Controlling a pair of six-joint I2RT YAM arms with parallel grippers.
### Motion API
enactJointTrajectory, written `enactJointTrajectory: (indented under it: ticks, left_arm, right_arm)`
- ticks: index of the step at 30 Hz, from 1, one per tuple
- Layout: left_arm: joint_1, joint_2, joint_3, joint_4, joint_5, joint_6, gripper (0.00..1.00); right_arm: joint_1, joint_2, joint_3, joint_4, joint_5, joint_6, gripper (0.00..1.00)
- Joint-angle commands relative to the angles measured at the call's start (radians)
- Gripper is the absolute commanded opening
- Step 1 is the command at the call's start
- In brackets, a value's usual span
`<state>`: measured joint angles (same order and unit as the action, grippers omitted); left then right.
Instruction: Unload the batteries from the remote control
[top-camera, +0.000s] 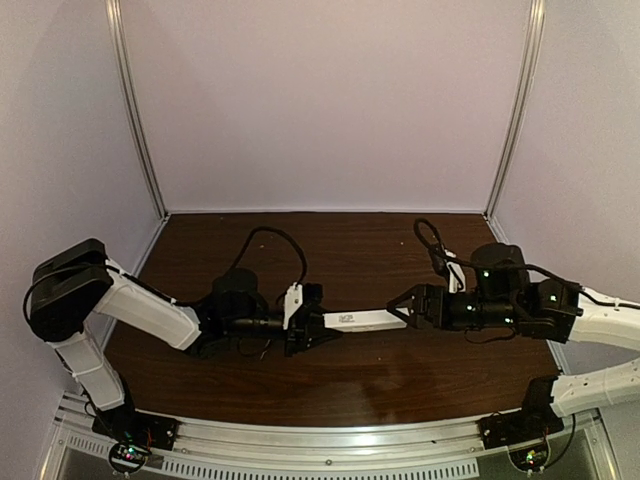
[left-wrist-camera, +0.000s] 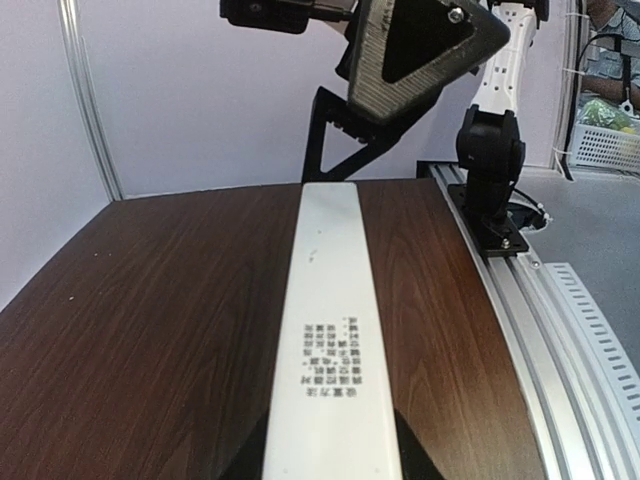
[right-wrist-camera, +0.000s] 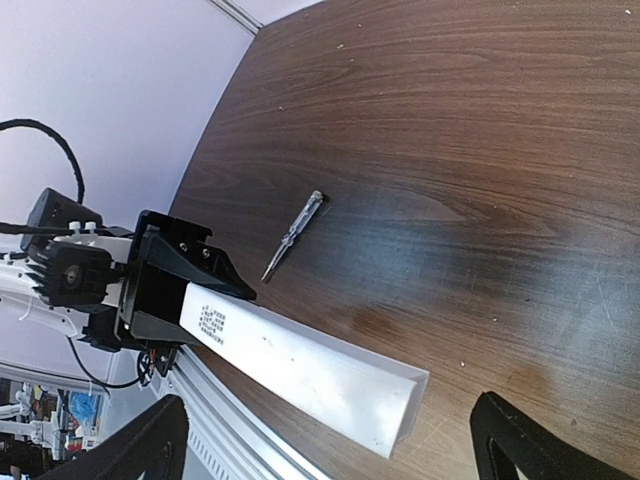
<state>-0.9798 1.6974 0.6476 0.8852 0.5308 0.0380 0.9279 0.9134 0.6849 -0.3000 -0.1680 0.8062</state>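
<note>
Beyond the remote control (top-camera: 362, 320), the table (top-camera: 350, 250) lies bare to the back wall. The left gripper (top-camera: 310, 322) blocks one end, clamped on it. The right gripper (top-camera: 405, 308) stands spread wide at the other. A screwdriver (right-wrist-camera: 293, 235) lies on the wood near the clamped end.

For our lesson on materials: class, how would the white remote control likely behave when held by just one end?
Probably stiff: the remote control juts straight out of the left gripper without sagging. Likely light for its length: that grip at one end alone carries it. Its smooth plastic may slip if gripped loosely.
</note>
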Motion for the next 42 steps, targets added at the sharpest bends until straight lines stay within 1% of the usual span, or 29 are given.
enactJointTrajectory:
  ticks: [1,3,8,12,17,22,26,28,29,32,39,42]
  left_arm:
    - [0.021,0.015,0.025,0.064,-0.043,-0.001,0.00]
    - [0.038,0.013,0.017,0.079,-0.035,-0.021,0.00]
    - [0.046,0.011,0.042,0.025,-0.056,-0.034,0.00]
    - [0.058,0.011,0.038,0.017,0.057,-0.017,0.00]
    - [0.064,0.010,0.029,0.018,0.132,0.011,0.00]
    - [0.070,0.010,0.029,0.020,0.220,0.009,0.00]
    - [0.070,0.011,0.030,0.020,0.247,0.005,0.00]
    - [0.070,0.013,0.030,0.021,0.250,0.003,0.00]
    - [0.070,0.012,0.032,0.019,0.251,0.004,0.00]
    - [0.071,0.014,0.032,0.016,0.242,0.006,0.00]
    - [0.071,0.022,0.037,0.007,0.205,0.005,0.00]
    - [0.070,0.025,0.039,0.005,0.195,0.006,0.00]
  right_arm:
    - [-0.019,0.044,0.000,-0.057,0.047,-0.011,1.00]
    - [-0.026,0.043,-0.013,-0.042,0.046,-0.002,1.00]
    - [-0.033,0.027,-0.034,-0.021,0.039,0.021,1.00]
    - [-0.035,0.011,-0.034,-0.018,0.023,0.036,0.97]
    - [-0.035,-0.005,-0.056,0.028,-0.057,0.077,0.93]
    - [-0.035,-0.014,-0.084,0.075,-0.130,0.114,0.85]
    - [-0.035,-0.021,-0.104,0.104,-0.150,0.131,0.77]
    - [-0.035,-0.028,-0.110,0.111,-0.153,0.138,0.73]
    - [-0.034,-0.031,-0.112,0.116,-0.154,0.140,0.68]
    - [-0.034,-0.039,-0.116,0.116,-0.157,0.145,0.60]
    - [-0.035,-0.036,-0.119,0.108,-0.157,0.152,0.48]
    - [-0.035,-0.035,-0.120,0.106,-0.156,0.153,0.45]
